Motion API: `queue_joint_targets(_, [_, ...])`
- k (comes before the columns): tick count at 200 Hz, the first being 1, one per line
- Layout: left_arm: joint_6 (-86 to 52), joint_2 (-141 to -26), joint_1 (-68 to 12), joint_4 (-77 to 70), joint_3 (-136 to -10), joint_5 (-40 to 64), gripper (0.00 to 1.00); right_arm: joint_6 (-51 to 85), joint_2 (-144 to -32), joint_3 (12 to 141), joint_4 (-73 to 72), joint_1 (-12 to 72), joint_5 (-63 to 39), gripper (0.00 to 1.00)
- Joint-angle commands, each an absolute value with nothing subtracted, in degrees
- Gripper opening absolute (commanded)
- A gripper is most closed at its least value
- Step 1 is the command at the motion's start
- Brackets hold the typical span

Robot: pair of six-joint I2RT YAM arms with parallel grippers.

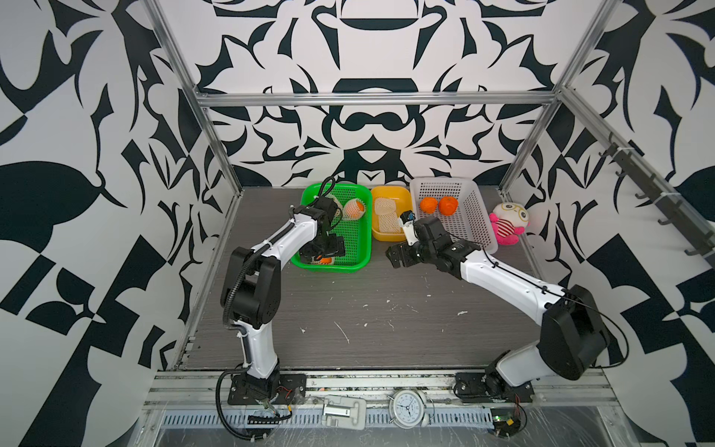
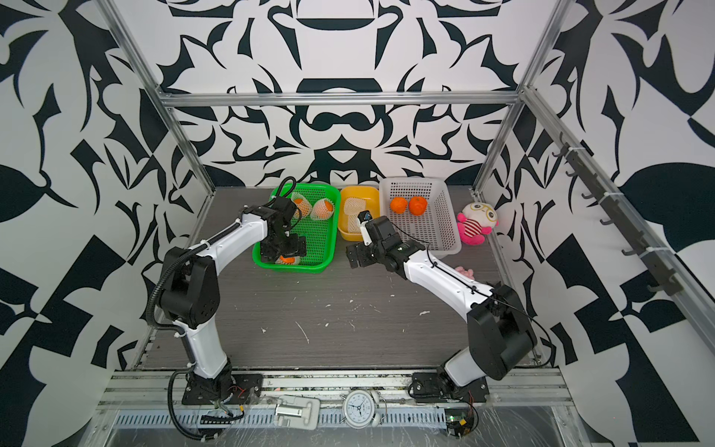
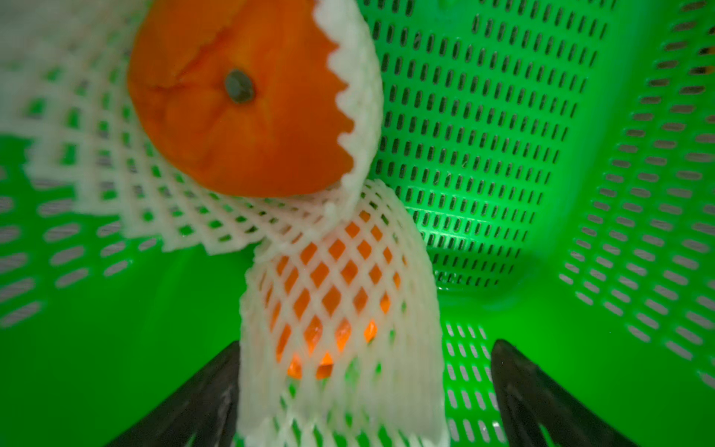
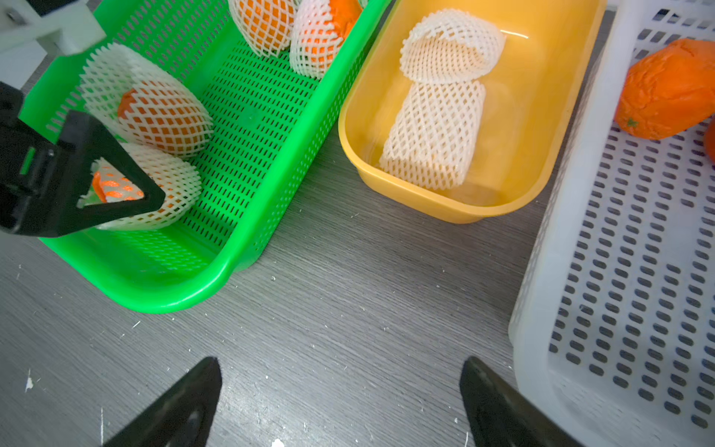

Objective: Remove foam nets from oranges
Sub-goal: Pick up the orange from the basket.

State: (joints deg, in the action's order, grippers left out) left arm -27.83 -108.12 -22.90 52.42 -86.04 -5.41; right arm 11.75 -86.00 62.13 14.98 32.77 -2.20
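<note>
Both hands gape empty: the left hand (image 3: pixel 367 344) straddles an orange (image 3: pixel 332 300) in its foam net (image 3: pixel 418 387) in the far-edge green basket (image 3: pixel 483 154), half hidden in both top views; the right hand (image 4: pixel 340 362) hangs over the worktop (image 4: pixel 348 302).

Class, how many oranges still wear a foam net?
4, all in the green basket: two netted oranges at its far end, two at its near end by the left pincer. None seems hidden.
</note>
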Motion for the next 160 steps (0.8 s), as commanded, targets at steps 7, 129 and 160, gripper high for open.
queue_joint_targets(7, [-27.95,-110.3,-23.25,54.87,-88.02,-8.52,1.0,12.22,-86.3,61.97,13.27,33.04,-2.64,0.99])
queue_joint_targets(129, [-28.04,-115.64,-24.13,54.8,-91.18,-11.18,1.0,12.39,-87.37,61.26,12.84,33.04,-2.9,0.99])
queue_joint_targets(160, [-28.03,-116.76,-24.84,54.74,-91.56,-11.79,1.0,12.4,-87.63,61.15,12.9,33.04,-2.96,0.99])
